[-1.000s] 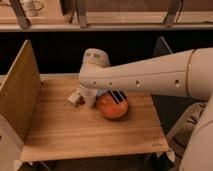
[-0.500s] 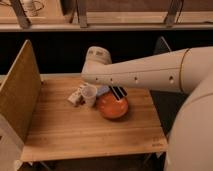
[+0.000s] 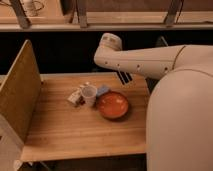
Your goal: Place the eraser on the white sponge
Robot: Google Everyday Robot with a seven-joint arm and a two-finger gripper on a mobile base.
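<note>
My gripper's black fingers, with pale stripes, show just under my white arm, above the table's back edge. My gripper [image 3: 121,74] is shut, with nothing seen in it, and is mostly hidden behind the arm. The gripper is in the air, behind and a little right of the orange plate [image 3: 112,105]. A white block that looks like the white sponge [image 3: 74,96] lies on the table left of a white cup [image 3: 89,94], well to the left of the gripper and lower in the picture.
A blue pad [image 3: 103,90] lies between the cup and the plate. A small brown thing [image 3: 79,103] sits by the sponge. A tall wooden panel [image 3: 20,90] walls the table's left side. My arm and body [image 3: 175,115] cover the right.
The arm has drawn back to the right, taking the gripper from just over the orange plate to above the table's back edge. The things on the table have not moved.
</note>
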